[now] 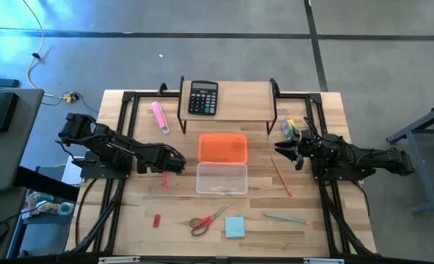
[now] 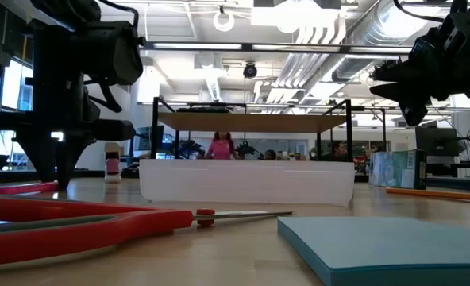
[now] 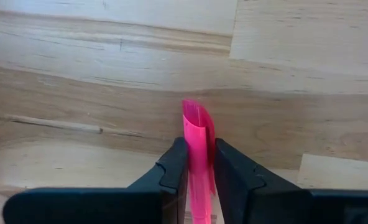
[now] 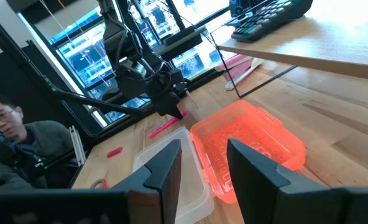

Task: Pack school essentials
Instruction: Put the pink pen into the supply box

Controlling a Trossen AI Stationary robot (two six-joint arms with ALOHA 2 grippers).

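Observation:
My left gripper (image 1: 174,166) points down at the table left of the clear box (image 1: 221,178) and is shut on a thin red pen (image 1: 166,180). My right gripper (image 1: 287,152) hovers open right of the orange lid (image 1: 222,147), near the small yellow pack (image 1: 290,128); in its own view the fingers (image 4: 171,168) stand apart over the lid (image 4: 249,140). Along the near edge lie red-handled scissors (image 1: 208,220), a light-blue sticky pad (image 1: 234,227), a green pen (image 1: 287,218) and a tiny red eraser (image 1: 157,220). An orange pencil (image 1: 281,176) lies right of the box. My left gripper pinches the red pen between its two fingers (image 3: 174,165), coming from above and pointing down, the fingers across the pen. One end of the pen (image 3: 195,118) sticks out past the fingertips. In the low view the pen (image 2: 21,188) lies level at the table top; lifted or resting, I cannot tell.
A black calculator (image 1: 203,97) sits on a wooden shelf (image 1: 239,110) at the far side, with a pink marker (image 1: 160,117) to its left. Black frame rails run along both table sides. A person shows beyond the table (image 4: 4,124).

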